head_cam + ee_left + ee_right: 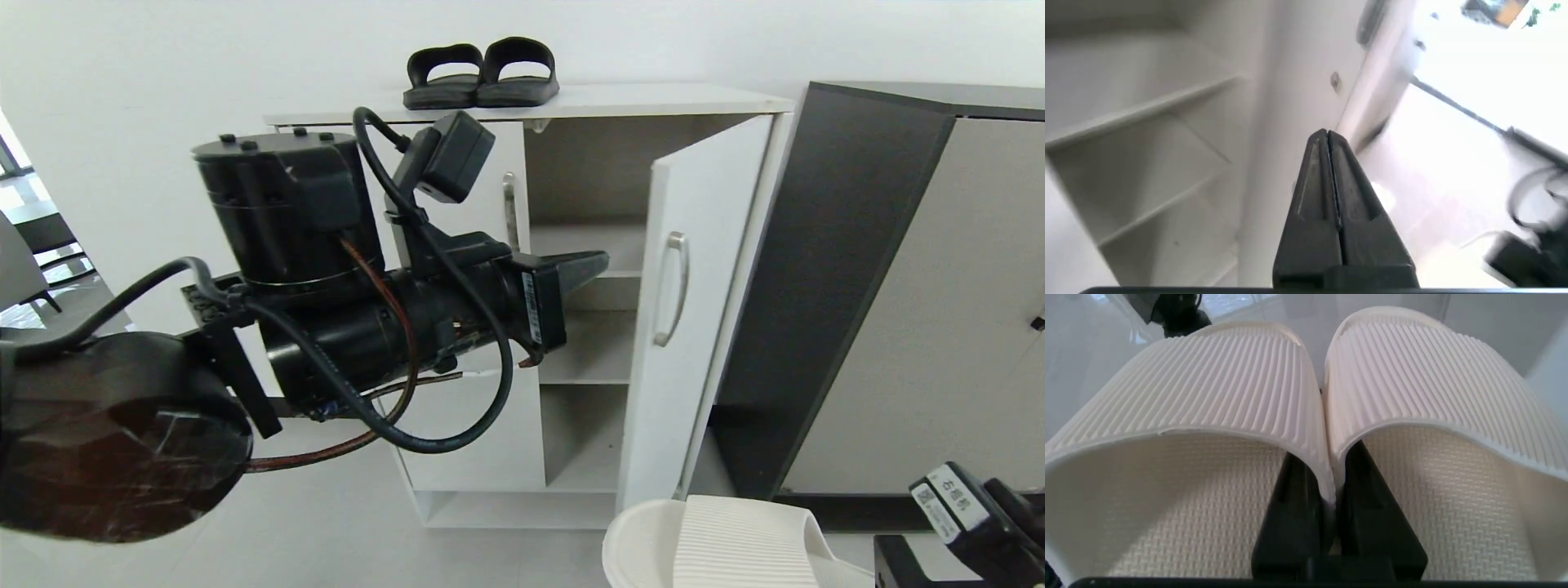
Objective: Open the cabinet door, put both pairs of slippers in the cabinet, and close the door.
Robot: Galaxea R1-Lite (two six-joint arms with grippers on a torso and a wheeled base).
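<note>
The white cabinet (571, 102) stands against the wall with its right-hand door (694, 343) swung partly open, showing bare shelves (588, 351) inside. The left-hand door (490, 457) is shut. A pair of black slippers (482, 77) sits side by side on the cabinet's top, at its front edge and a little toward the left corner, above the closed door.

The left gripper (592, 268) is held level in front of the opening, its tip pointing at the upper shelves. In the left wrist view its fingers (1315, 188) are pressed flat together with nothing between them.

The white slippers (718, 543) are low in front of the cabinet, just below the bottom corner of the open door, and outside it. The right gripper (1331, 498) has them: its two dark fingers pinch the inner walls of both slippers together, so the pair hangs as one (ribbed straps uppermost, textured footbeds facing the wrist camera). Whether they touch the floor cannot be told.

A grey cabinet (939, 286) stands just beside the white one on the right, its door closed.
</note>
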